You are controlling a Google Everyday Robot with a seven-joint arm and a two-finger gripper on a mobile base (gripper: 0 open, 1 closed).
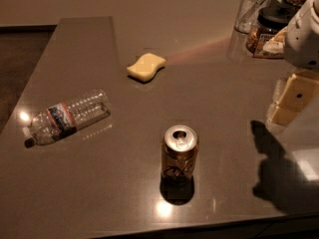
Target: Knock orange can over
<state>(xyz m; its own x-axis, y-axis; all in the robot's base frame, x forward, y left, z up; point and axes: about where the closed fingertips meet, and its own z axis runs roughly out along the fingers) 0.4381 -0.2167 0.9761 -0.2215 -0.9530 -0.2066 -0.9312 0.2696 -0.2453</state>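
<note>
The orange can (180, 154) stands upright on the grey-brown counter (99, 193), near its front edge and a little right of the middle. It has a silver top with an open pull-tab hole and a dark swirl logo on its side. My gripper (291, 103) hangs at the right edge of the view, on the white arm (304, 34). It is above the counter, well to the right of the can and a little farther back, and does not touch it. Its shadow falls on the counter at the lower right.
A clear plastic water bottle (67, 116) lies on its side at the left. A yellow sponge (146, 66) lies farther back in the middle. An empty glass (253, 9) and a dark-lidded jar (269, 29) stand at the back right. The counter's front edge runs just below the can.
</note>
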